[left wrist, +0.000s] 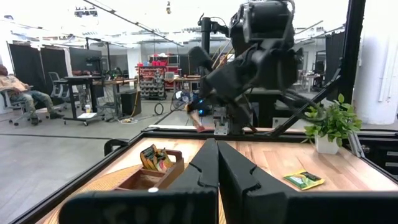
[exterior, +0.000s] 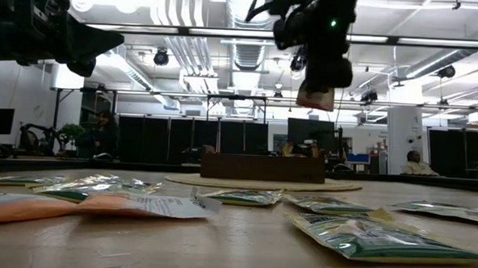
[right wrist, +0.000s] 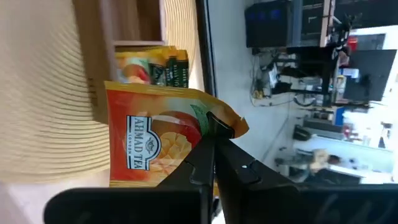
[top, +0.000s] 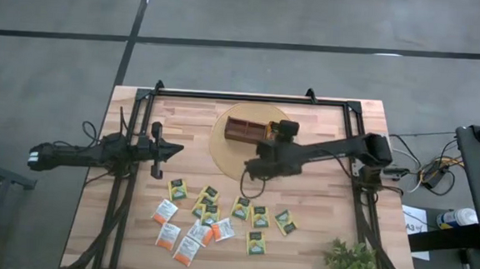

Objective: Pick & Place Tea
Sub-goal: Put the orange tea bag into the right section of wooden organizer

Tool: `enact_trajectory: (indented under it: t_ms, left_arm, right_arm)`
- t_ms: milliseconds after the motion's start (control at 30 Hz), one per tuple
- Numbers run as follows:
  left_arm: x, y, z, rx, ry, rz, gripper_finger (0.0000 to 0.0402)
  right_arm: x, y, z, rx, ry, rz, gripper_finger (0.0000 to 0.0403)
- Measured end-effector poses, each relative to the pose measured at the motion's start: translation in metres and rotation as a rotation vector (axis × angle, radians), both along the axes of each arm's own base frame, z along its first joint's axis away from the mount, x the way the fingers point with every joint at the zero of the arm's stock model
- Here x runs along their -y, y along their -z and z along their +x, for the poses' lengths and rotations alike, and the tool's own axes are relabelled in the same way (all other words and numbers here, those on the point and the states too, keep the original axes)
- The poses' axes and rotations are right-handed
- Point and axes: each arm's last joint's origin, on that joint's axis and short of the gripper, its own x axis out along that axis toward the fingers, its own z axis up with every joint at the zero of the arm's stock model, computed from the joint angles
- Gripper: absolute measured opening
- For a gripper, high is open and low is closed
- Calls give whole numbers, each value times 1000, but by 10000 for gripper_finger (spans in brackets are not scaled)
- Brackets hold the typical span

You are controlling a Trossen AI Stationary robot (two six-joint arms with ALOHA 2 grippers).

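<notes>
Wooden tray (top: 249, 129) sits on a round woven mat (top: 222, 154) toward the table's far side, with packets already upright in one end compartment, so the right gripper (top: 255, 165), clenched on an orange packet (right wrist: 155, 140) by its corner, hangs just near of the tray, seemingly to carry it in. Left of the tray the left gripper (top: 175, 150) waits pinched empty over bare board, while the loose tea packets (top: 218, 221) lie well nearer, leaving open room between.

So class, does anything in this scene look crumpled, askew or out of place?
Only slightly: the orange tea packet pinched in the right end effector hangs askew by a crumpled corner above the wooden tray. Nothing looks spilled.
</notes>
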Motion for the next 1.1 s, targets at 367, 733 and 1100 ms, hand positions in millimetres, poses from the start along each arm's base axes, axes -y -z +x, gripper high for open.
enact_trajectory:
  t_ms: [367,733,1100]
  left_arm:
    - [0,1,0,-6,0,-1,0]
    - [0,1,0,-9,0,-1,0]
    - [0,2,0,-16,0,-1,0]
  right_arm:
    - [35,31,28,-141,-78,-84,8]
    - [49,46,27,-130,-59,-132,8]
    - [56,75,20,-124,-69,-160,8]
